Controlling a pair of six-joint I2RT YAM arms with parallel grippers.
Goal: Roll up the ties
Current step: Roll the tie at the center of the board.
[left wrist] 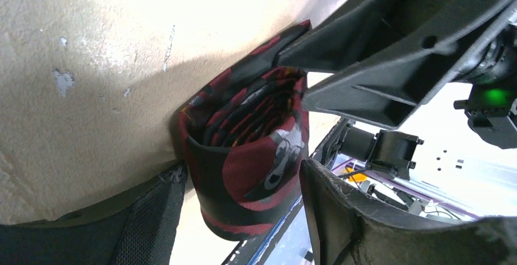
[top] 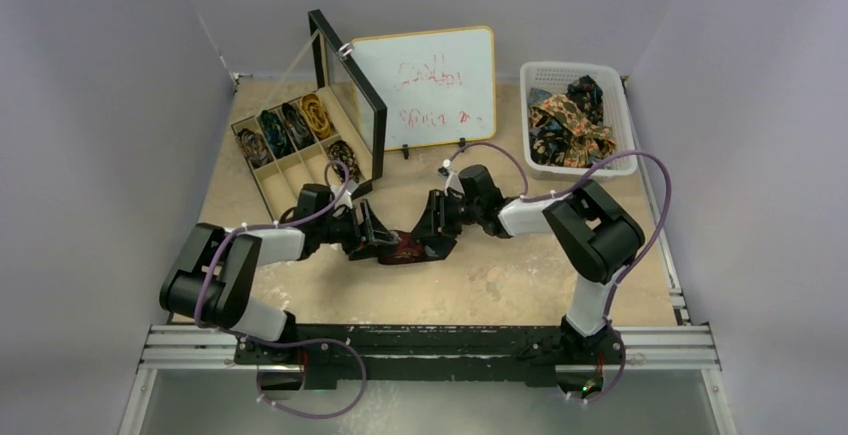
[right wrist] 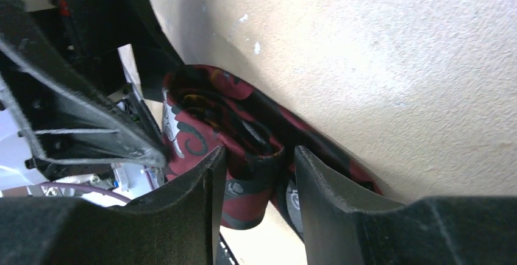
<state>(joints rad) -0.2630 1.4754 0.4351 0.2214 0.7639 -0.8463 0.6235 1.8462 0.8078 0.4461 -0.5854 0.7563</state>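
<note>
Beige table (top: 500,285) inside grey walls, with one maroon tie (top: 408,248) at its middle, partly rolled into a coil. Left jaws set wide around that coil, touching both its sides; right jaws, narrower, opening around a fold of the same tie. Far left, one divided box (top: 262,180) with five rolled ties (top: 298,123); far right, one white basket (top: 625,105) of loose ties (top: 565,120), too heaped to count.
</note>
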